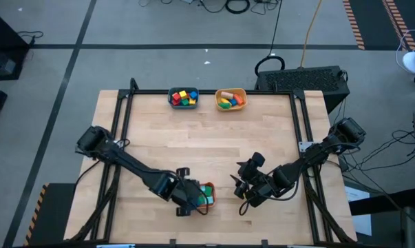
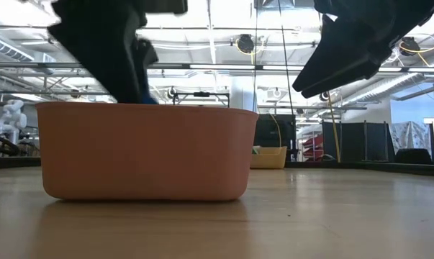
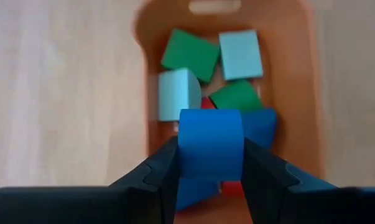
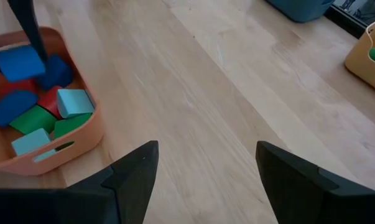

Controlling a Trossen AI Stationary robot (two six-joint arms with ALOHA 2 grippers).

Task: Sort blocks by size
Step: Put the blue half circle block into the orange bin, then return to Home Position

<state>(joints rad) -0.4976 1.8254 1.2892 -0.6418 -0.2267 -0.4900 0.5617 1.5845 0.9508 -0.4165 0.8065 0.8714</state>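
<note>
Progress looks decent but not finished, I'd say. The left gripper (image 3: 209, 171) has its jaws clamped on a blue block (image 3: 210, 151), holding it just above the orange bowl (image 1: 208, 201) at the near edge of the tabletop (image 1: 207, 145). That bowl has several blocks left in it: green (image 3: 189, 55), light blue (image 3: 240, 54), red and more blue.

The right gripper (image 4: 206, 165) hangs over bare wood just beside the orange bowl, jaws wide apart and holding nothing, so it's basically waiting.

At the far edge, the teal bowl (image 1: 183, 98) and yellow bowl (image 1: 230, 99) sit side by side and each has a handful of blocks in it already. So some sorting seems done, and my guess is everything left in the orange bowl needs moving, one block at a time.
</note>
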